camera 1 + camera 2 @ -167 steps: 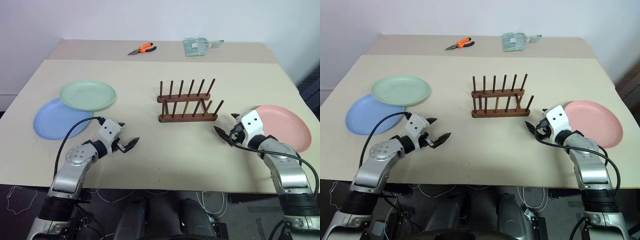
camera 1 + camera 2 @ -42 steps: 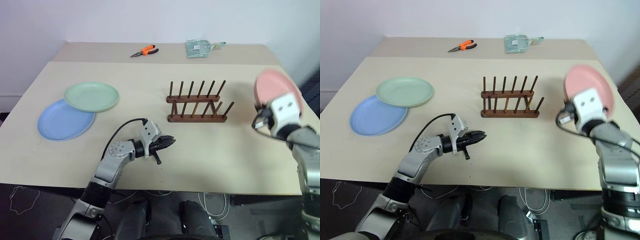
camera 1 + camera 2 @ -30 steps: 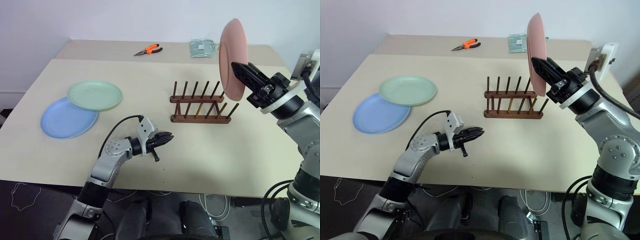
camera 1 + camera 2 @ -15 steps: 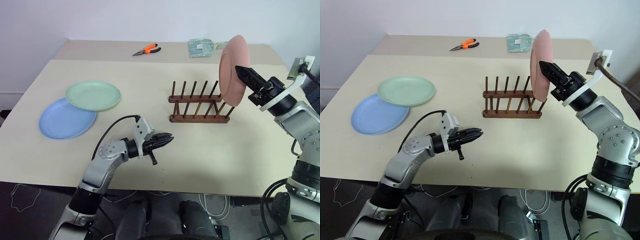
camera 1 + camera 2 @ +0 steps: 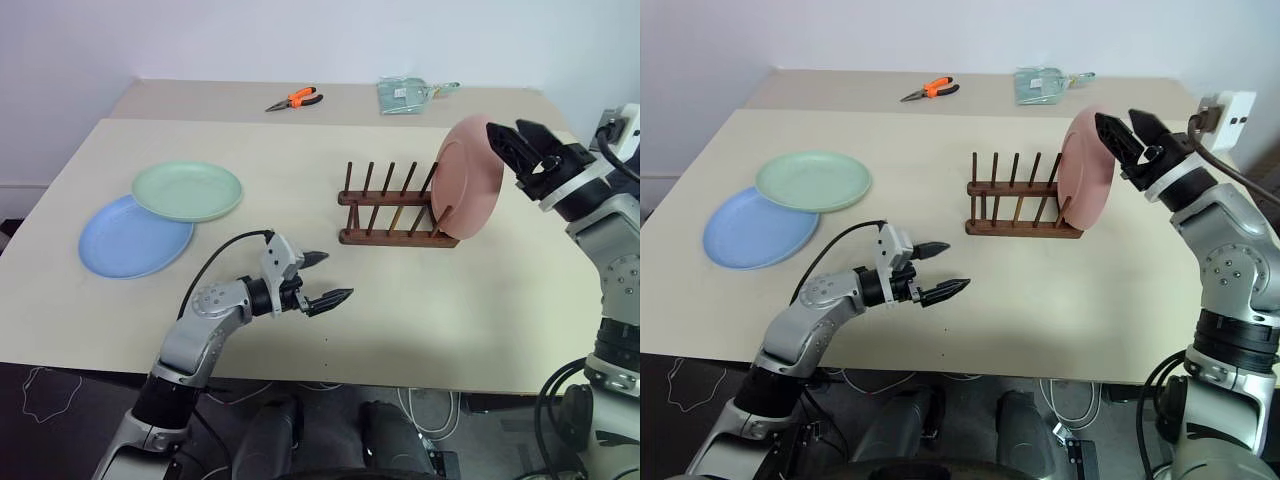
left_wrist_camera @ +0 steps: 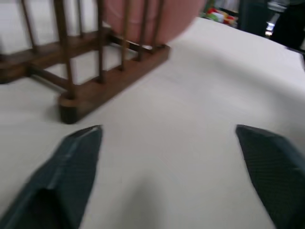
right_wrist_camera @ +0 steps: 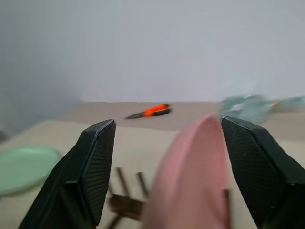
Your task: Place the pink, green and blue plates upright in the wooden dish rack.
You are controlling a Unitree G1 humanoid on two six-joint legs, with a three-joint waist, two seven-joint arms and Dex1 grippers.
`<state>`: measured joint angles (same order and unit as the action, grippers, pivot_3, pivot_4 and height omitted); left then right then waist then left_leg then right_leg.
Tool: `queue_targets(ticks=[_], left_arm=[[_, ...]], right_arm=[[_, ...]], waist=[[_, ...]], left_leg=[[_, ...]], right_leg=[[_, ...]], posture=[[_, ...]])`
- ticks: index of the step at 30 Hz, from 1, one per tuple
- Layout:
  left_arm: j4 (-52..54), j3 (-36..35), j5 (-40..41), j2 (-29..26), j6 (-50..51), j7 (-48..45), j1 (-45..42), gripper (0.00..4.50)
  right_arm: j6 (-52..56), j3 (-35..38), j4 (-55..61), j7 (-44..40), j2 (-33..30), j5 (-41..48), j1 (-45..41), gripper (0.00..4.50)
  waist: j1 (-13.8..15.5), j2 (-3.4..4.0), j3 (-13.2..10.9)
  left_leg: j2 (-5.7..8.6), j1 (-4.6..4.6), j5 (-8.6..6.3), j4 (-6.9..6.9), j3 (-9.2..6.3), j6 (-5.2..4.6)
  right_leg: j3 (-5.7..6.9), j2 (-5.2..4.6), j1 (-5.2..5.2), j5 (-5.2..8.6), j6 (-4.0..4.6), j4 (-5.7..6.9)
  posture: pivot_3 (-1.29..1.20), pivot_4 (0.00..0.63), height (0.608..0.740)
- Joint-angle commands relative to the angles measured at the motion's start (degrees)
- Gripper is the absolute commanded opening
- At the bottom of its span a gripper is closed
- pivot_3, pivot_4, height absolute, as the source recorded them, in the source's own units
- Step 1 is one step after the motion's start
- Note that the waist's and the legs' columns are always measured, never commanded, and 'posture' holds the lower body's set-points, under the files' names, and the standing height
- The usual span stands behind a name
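Observation:
The pink plate (image 5: 468, 180) stands in the right end of the wooden dish rack (image 5: 385, 237), leaning to the right. My right gripper (image 5: 512, 140) is open at the plate's upper rim, and in the right wrist view the pink plate (image 7: 190, 176) lies between the spread fingers without touching them. The green plate (image 5: 188, 190) lies flat at the table's left, overlapping the blue plate (image 5: 125, 240). My left gripper (image 5: 335, 276) is open and empty, low over the table in front of the dish rack (image 6: 95, 76) and a little to its left.
Orange-handled pliers (image 5: 293, 99) and a clear packet (image 5: 405, 94) lie on the farther table behind the rack. The table's right edge runs close under my right arm.
Both grippers have opened. The right one has let go of the pink plate, which now leans in the rack, and has drawn back to the right. The left hand has moved to the right.

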<state>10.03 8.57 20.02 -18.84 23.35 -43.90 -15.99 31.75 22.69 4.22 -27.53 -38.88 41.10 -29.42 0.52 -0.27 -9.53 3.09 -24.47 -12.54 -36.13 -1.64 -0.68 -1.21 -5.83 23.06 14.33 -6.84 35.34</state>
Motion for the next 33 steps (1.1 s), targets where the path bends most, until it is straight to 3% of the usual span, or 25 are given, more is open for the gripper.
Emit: queue_targets(ticks=[1,2,4,7,12,16,23,26,33], left_arm=[[-0.67,-7.74,1.21,1.0,-0.52,6.88,-2.89,4.5],[-2.34,-10.76,0.34,1.56,-1.17,11.21,-4.07,4.5],[-4.57,-14.75,-0.4,2.5,-1.41,17.21,-5.76,4.5],[-6.67,-24.22,-2.89,3.0,-1.68,31.81,-9.78,4.5],[-9.55,-37.32,-2.7,4.51,3.43,52.05,-14.94,4.5],[-8.27,-43.64,5.47,6.94,10.79,56.33,-17.55,4.5],[-12.45,-48.15,16.66,8.08,20.32,56.54,-19.84,4.5],[-16.47,-48.79,18.74,7.53,20.48,56.06,-21.82,3.65],[-20.09,-50.34,22.22,7.59,18.51,57.13,-24.75,0.08]], right_arm=[[-7.28,-2.38,1.49,-0.54,-3.74,-8.43,-3.75,4.18],[-9.31,-4.12,2.1,-1.74,-4.7,-10.72,-4.73,4.48],[-11.3,-6.4,3.51,-3.55,-5.33,-12.81,-5.99,4.48],[-12.71,-15.52,10.99,-8.35,-6.21,-17.11,-8.47,4.48],[-12.25,-25.73,17.5,-12.47,-2.83,-20.02,-9.05,4.48],[-13.04,-30.58,18.44,-12.65,1.74,-22.11,-7.01,4.48],[-13.03,-31.82,18.59,-13.22,4.77,-23.41,-3.78,4.48],[-13.09,-32.1,18.87,-12.93,5.07,-24.33,-2.49,4.5],[-11.83,-30.52,19.49,-12.32,5.23,-25.27,-1.14,4.5]], waist=[[-0.09,0.02,-0.02],[-0.17,0.02,-0.02],[-0.24,0.01,-0.02],[-0.54,-0.05,-0.06],[-0.84,-0.31,-0.2],[-0.17,-0.57,-0.28],[0.16,-0.79,-0.33],[0.04,-0.8,-0.33],[-0.1,-0.82,-0.34]], left_leg=[[0.0,0.0,0.0,-0.01,0.0,0.0],[0.0,0.0,0.0,-0.02,0.02,0.0],[0.0,0.0,0.01,-0.02,0.02,0.01],[-0.04,0.0,0.01,0.01,0.01,0.02],[-0.05,0.0,0.06,-0.02,-0.09,0.1],[0.05,-0.01,0.06,-0.1,-0.07,0.1],[0.07,-0.04,0.07,-0.08,-0.09,0.16],[0.05,-0.01,0.11,-0.04,-0.09,0.23],[0.04,-0.01,0.15,-0.04,-0.08,0.28]], right_leg=[[0.0,0.01,0.0,-0.01,-0.01,0.01],[-0.02,0.02,0.04,-0.02,-0.03,0.06],[-0.03,0.15,0.07,-0.09,-0.17,0.1],[-0.03,0.23,0.13,-0.12,-0.24,0.16],[0.03,0.26,0.14,-0.19,-0.38,0.25],[0.02,0.19,0.08,-0.27,-0.52,0.22],[0.03,0.19,0.12,-0.28,-0.51,0.22],[0.03,0.22,0.15,-0.28,-0.51,0.28],[0.02,0.24,0.23,-0.28,-0.51,0.4]], posture=[[0.0,0.15,0.738],[0.0,0.15,0.738],[0.0,0.15,0.738],[0.0,0.15,0.738],[0.0,0.15,0.738],[0.0,0.15,0.738],[0.0,0.15,0.738],[0.0,0.15,0.738],[0.0,0.15,0.738]])
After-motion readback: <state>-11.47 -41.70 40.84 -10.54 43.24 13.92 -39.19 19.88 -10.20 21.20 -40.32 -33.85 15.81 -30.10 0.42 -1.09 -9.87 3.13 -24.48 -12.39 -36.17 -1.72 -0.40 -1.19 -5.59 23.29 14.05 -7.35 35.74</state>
